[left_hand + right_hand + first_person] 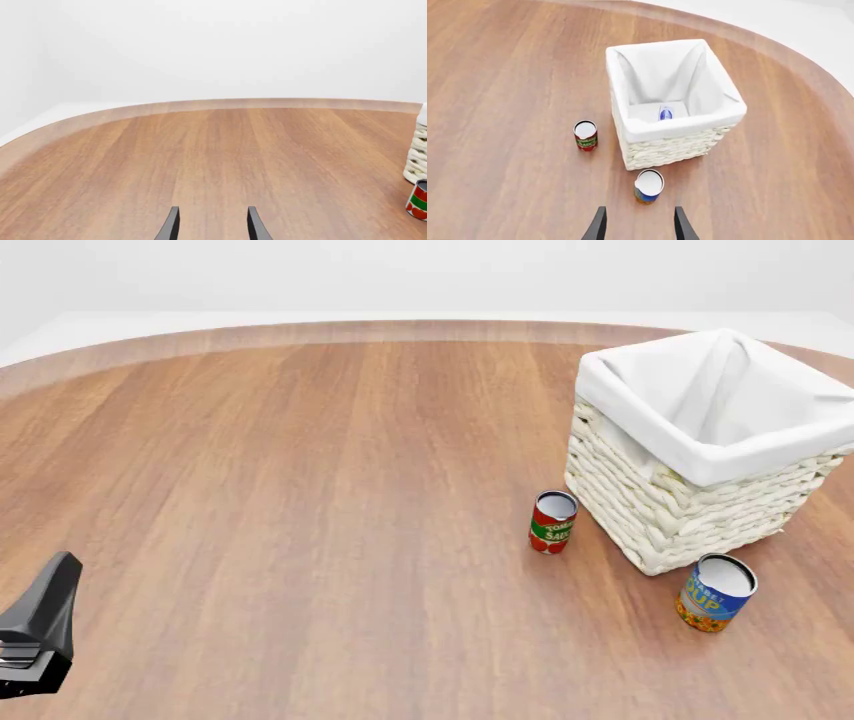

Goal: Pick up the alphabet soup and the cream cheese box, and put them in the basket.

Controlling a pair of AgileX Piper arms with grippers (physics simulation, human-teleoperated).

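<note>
The alphabet soup [717, 592] stands upright on the table just in front of the basket [667, 510], close to its near corner. In the right wrist view the alphabet soup [648, 186] is a short way ahead of my right gripper [639, 211], which is open and empty above the table. The cream cheese box [665, 113] lies on the white lining inside the basket [667, 147]. My left gripper [212, 211] is open and empty over bare wood at the table's left side, far from both things.
A small red and green can [553, 522] stands upright left of the basket, also seen as the red can [586, 135] and the red can [418, 200]. A black part of my left arm [40, 640] shows at the near left. The table's curved far edge [220, 104] lies ahead.
</note>
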